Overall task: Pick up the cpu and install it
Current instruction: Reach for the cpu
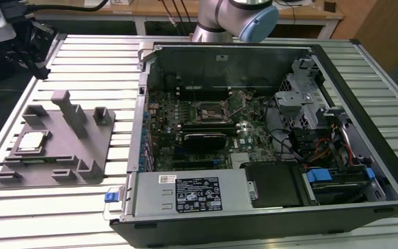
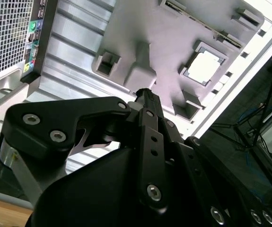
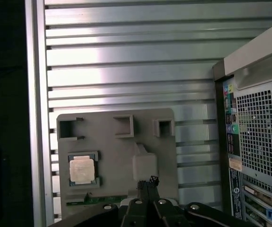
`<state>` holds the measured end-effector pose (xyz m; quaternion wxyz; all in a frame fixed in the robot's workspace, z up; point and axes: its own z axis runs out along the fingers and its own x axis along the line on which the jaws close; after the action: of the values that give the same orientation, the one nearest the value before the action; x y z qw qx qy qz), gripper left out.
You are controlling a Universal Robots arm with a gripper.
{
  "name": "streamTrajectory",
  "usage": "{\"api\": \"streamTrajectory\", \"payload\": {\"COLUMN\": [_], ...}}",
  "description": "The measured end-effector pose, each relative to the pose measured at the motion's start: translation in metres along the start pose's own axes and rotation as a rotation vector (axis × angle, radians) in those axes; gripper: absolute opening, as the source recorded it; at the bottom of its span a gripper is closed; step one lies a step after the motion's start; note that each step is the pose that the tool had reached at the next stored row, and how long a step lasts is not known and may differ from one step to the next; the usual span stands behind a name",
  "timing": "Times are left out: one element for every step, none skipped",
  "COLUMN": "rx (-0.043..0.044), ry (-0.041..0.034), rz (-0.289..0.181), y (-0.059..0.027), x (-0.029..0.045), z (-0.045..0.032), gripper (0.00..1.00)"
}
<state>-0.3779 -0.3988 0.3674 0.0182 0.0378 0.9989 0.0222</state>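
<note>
The cpu [image 1: 31, 142], a small silvery square with a pale rim, lies flat in a square pocket of a grey holder plate [image 1: 54, 155] at the exterior view's left. Both wrist views show the cpu [image 2: 203, 67] [image 3: 83, 169] in that pocket from high above. My gripper [image 2: 144, 92] [image 3: 151, 180] hangs well above the holder plate [image 3: 117, 137], off to one side of the cpu and over a raised grey block. Its black fingers are shut together with nothing between them. The motherboard socket [image 1: 211, 110] sits inside the open computer case [image 1: 337, 67].
The case lies on its side on a ribbed metal table [image 1: 95, 67], with its perforated rear panel [image 3: 261, 137] close to the holder. Upright posts [image 1: 71, 111] rise from the holder. A green strip [image 3: 102, 199] lies along the holder's edge. The arm's elbow [image 1: 244, 15] shows behind the case.
</note>
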Motion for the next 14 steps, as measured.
{"api": "streamTrajectory", "payload": {"rx": [0.0, -0.0001, 0.0, 0.0, 0.0, 0.0, 0.0, 0.0001, 0.0, 0.0, 0.0, 0.0, 0.0, 0.0], "ry": [0.0, -0.0001, 0.0, 0.0, 0.0, 0.0, 0.0, 0.0001, 0.0001, 0.0001, 0.0, 0.0, 0.0, 0.0], "rz": [0.0, 0.0, 0.0, 0.0, 0.0, 0.0, 0.0, 0.0, 0.0, 0.0, 0.0, 0.0, 0.0, 0.0], "y": [-0.0002, -0.0003, -0.0004, -0.0006, -0.0007, -0.0009, -0.001, -0.0012, -0.0013, -0.0015, -0.0016, -0.0017, -0.0019, -0.002], "x": [0.0016, 0.0031, 0.0048, 0.0063, 0.0077, 0.0092, 0.0106, 0.0121, 0.0138, 0.0154, 0.0169, 0.0183, 0.0196, 0.0208], "z": [0.0005, 0.0011, 0.0016, 0.0022, 0.0029, 0.0036, 0.0044, 0.0051, 0.0059, 0.0066, 0.0073, 0.0081, 0.0088, 0.0096], "gripper": [0.11, 0.11, 0.11, 0.11, 0.11, 0.11, 0.11, 0.11, 0.11, 0.11, 0.11, 0.11, 0.11, 0.11]}}
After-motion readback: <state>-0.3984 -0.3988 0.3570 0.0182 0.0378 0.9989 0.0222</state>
